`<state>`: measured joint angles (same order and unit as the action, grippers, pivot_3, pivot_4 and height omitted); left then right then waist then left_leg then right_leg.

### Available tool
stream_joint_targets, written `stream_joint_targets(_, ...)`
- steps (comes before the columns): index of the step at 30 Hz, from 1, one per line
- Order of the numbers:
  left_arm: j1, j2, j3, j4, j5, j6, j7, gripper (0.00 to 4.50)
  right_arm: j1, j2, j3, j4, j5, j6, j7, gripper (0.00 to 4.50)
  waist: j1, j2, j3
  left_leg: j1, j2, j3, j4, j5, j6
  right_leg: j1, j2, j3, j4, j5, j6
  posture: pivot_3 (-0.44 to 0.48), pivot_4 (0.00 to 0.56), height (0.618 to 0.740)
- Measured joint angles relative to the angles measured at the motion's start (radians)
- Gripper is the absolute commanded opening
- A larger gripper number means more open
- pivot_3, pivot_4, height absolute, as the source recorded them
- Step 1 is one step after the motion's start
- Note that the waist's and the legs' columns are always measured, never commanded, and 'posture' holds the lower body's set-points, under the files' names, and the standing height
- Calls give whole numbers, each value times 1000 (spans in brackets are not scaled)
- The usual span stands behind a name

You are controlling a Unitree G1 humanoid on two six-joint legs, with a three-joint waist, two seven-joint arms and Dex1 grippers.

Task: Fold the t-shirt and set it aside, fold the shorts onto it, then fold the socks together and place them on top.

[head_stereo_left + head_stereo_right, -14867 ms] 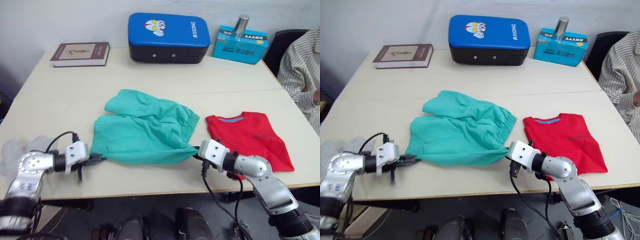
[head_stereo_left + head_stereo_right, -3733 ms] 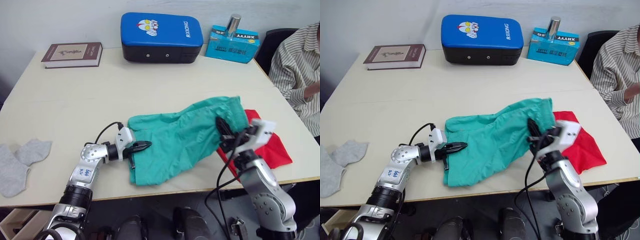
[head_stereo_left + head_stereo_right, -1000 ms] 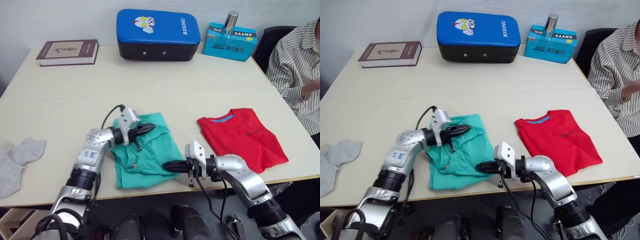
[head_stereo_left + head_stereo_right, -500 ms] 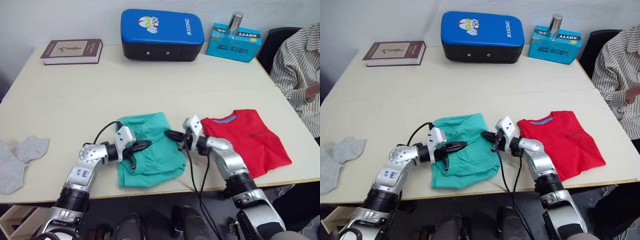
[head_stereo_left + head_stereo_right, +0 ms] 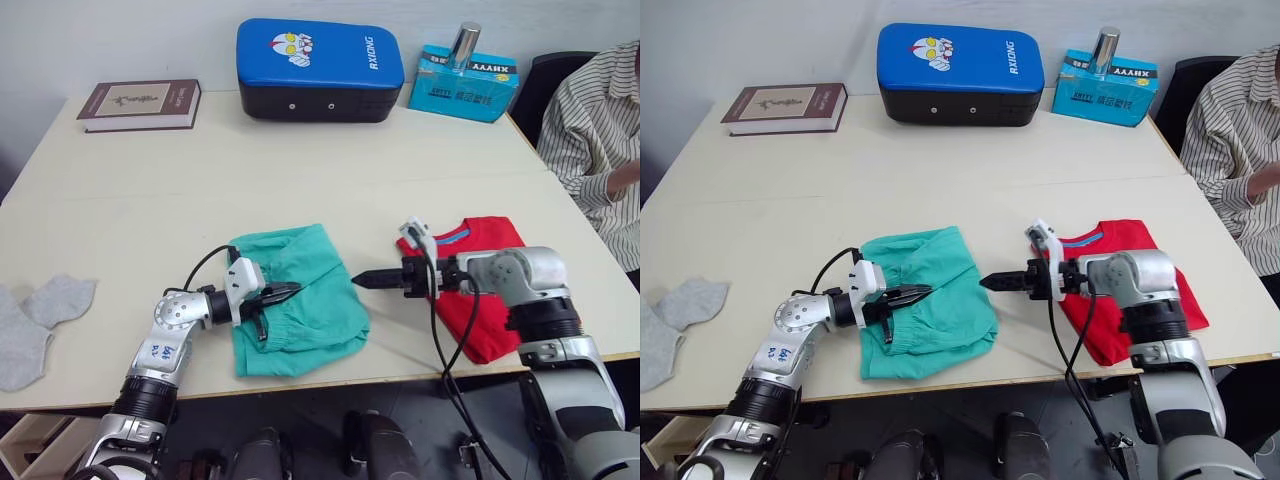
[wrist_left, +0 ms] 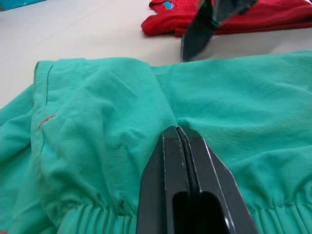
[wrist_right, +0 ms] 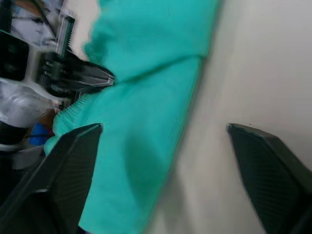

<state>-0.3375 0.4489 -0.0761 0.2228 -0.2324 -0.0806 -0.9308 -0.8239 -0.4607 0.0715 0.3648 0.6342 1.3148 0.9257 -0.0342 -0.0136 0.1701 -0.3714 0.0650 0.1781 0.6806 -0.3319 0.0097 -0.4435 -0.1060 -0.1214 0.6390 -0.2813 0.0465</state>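
The teal shorts (image 5: 305, 290) lie folded in a small stack near the table's front edge. My left gripper (image 5: 288, 291) rests on their left half, shut, with its tips pressing on top of the fabric (image 6: 122, 97). My right gripper (image 5: 364, 280) hovers just off the right edge of the shorts, open, with nothing between its fingers (image 7: 73, 161). The red t-shirt (image 5: 485, 335) lies folded to the right, partly under my right arm. The grey socks (image 5: 40, 312) lie loose at the table's far left edge.
Along the back edge of the table are a brown book (image 5: 140, 103), a blue padded case (image 5: 320, 70) and a teal box (image 5: 463, 82) with a metal can (image 5: 463, 42) on it. A person in a striped shirt (image 5: 600, 130) sits at the right.
My right gripper has opened, let go of the shorts and drawn back to the right. The left gripper has moved from the left edge of the shorts onto their left half.
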Motion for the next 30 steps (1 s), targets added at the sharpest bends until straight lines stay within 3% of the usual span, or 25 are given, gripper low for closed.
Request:
stream_joint_targets(4, 15, -7, 18, 1, -11, -9, 1, 0, -54, 118, 18, 62, -7, 41, -26, 4474, -2, 0, 0, 0, 0, 0, -1, 0, -1, 0, 1, -1, 0, 0, 0, 0, 150, 740)
stream_joint_targets(10, 71, 0, 53, -32, -47, -16, -7, 0, -77, 265, -66, 177, -11, 38, -119, 2435, -9, 0, 0, -1, 0, 0, -1, 0, -1, -1, 1, -1, 0, 0, 0, 0, 150, 740)
stream_joint_targets(17, 102, 2, 79, -54, -68, -19, -10, 0, -81, 279, -200, 176, 29, 106, -174, 7, -17, 1, 0, -2, 0, 0, -2, 0, -1, -1, 1, -1, -1, 0, 0, 0, 150, 740)
stream_joint_targets(21, 117, -3, 79, -98, -103, 6, -27, 0, -78, 239, -254, 72, 84, 216, -196, 7, -19, 1, 1, -4, 0, -1, -2, 0, -1, -2, 0, -1, -1, 0, 0, 0, 150, 740)
stream_joint_targets(24, 131, -2, 86, -152, -125, 20, -32, 0, -59, 96, -257, -50, 216, 280, -197, 7, -10, 1, 1, -5, -1, -2, -2, -1, 1, -2, -1, -2, -4, 0, 0, 0, 150, 740)
stream_joint_targets(27, 151, -4, 94, -221, -183, 75, -39, 573, -10, -107, -233, -165, 395, 294, -186, 0, 2, 2, 2, -6, -1, -2, -2, -2, 3, -1, -1, -3, -8, 0, 1, 0, 150, 740)
stream_joint_targets(30, 155, -2, 93, -291, -247, 164, -47, 1510, 8, -294, -214, -235, 555, 295, -170, 0, 5, 3, 4, -6, -1, -2, -2, -3, 3, -1, -1, -4, -10, 1, 2, 0, 150, 740)
